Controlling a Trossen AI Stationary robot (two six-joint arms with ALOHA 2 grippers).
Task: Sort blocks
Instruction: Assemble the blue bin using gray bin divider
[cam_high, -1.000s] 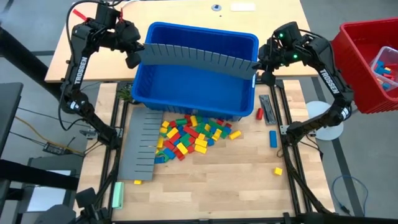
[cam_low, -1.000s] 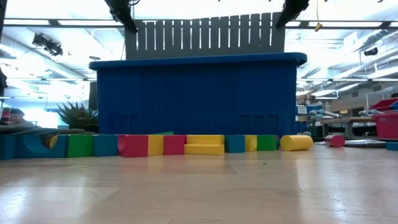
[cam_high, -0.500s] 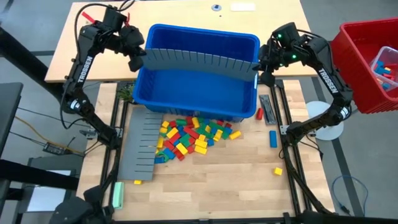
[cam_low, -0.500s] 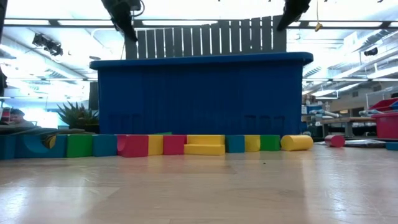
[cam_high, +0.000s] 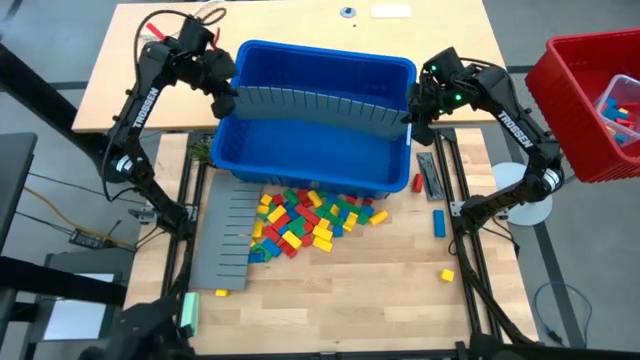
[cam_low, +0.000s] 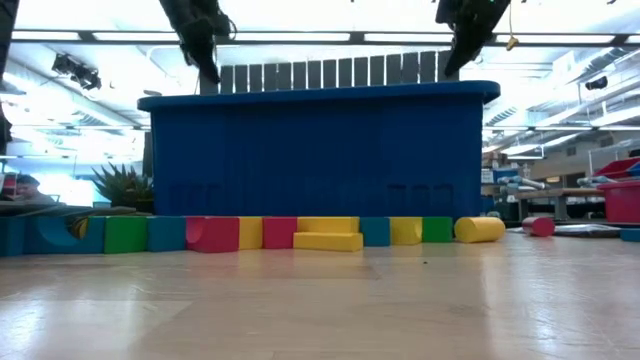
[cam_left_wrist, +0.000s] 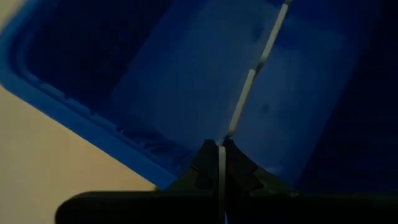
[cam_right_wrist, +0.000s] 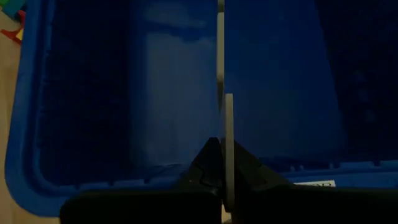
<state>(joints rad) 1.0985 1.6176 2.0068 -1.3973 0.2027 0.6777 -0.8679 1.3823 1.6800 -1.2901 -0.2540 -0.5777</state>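
Lower now, grey panel (cam_high: 318, 103) pinched by both jaws, seemingly inside blue bin (cam_high: 300, 165) on wooden table (cam_high: 380, 285).

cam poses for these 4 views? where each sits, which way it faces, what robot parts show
High: overhead, steeply down; both arms, blue bin, blocks.
Low: table height, level at the bin's wall; both end effectors above.
Left wrist: into the bin; left end effector shut on grey panel.
Right wrist: same; right end effector shut on the panel.
Shared: all see bin and panel.
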